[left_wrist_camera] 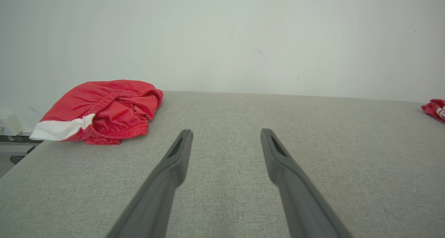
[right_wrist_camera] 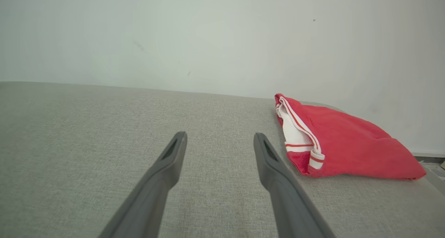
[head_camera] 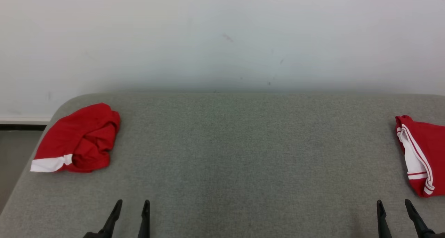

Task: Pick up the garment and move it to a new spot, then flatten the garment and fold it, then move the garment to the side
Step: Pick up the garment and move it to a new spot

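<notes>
Left gripper (head_camera: 133,202): fingers spread wide, holding nothing, above the near edge of the table (head_camera: 243,154), left of its centre. Right gripper (head_camera: 393,202): fingers spread wide, holding nothing, above the table's near edge, toward its right end. Crumpled red garment (head_camera: 78,139) with a white band: lies bunched at the table's left end, well apart from both grippers. Folded red garment (head_camera: 422,151) with white trim: lies at the table's right end. A pale wall (head_camera: 222,40) stands behind the table.
</notes>
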You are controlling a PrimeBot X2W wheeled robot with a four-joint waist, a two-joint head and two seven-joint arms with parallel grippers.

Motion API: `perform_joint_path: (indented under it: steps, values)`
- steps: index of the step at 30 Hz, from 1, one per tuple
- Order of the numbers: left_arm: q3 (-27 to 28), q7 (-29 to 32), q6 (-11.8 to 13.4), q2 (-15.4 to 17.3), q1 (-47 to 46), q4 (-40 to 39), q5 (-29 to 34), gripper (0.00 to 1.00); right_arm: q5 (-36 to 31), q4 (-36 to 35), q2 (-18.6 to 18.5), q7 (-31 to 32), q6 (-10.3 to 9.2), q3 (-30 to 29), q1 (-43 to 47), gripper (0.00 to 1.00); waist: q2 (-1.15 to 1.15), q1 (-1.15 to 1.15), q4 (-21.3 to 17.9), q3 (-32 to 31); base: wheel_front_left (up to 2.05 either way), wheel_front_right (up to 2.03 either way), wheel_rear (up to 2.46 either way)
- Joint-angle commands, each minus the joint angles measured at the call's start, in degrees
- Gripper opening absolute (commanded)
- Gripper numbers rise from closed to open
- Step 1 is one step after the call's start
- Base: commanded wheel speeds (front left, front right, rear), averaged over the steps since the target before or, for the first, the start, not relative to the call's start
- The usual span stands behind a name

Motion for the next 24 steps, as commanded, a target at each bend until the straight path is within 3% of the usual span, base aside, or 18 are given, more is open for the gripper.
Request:
perform_joint_path:
  steps: [1,9,18,24]
  values:
    - [0.27,0.0,-0.11,0.15,0.01,0.04,0.1,1.0,0.59,-0.31,-0.15,0.02,-0.12,-0.03,0.54,1.0,0.0,0.01,0.73,-0.01,0.0,0.0,0.0]
    - [0.16,0.0,0.0,0.13,-0.19,0.33,-0.08,1.0,1.19,-0.64,-0.14,0.02,-0.12,1.4,1.88,1.0,0.0,0.01,6.63,-0.56,0.0,0.0,0.0]
    - [0.24,-0.01,0.39,0.09,2.24,0.01,-0.66,1.0,1.47,0.14,-0.14,0.02,-0.12,5.83,0.57,1.0,0.0,0.01,16.07,-1.44,0.0,0.0,0.0]
    - [1.5,0.0,0.3,0.09,2.07,-0.91,-1.26,1.0,1.49,0.19,-0.18,0.02,-0.12,7.08,-0.34,1.0,0.0,0.01,18.27,-0.19,0.0,0.0,0.0]
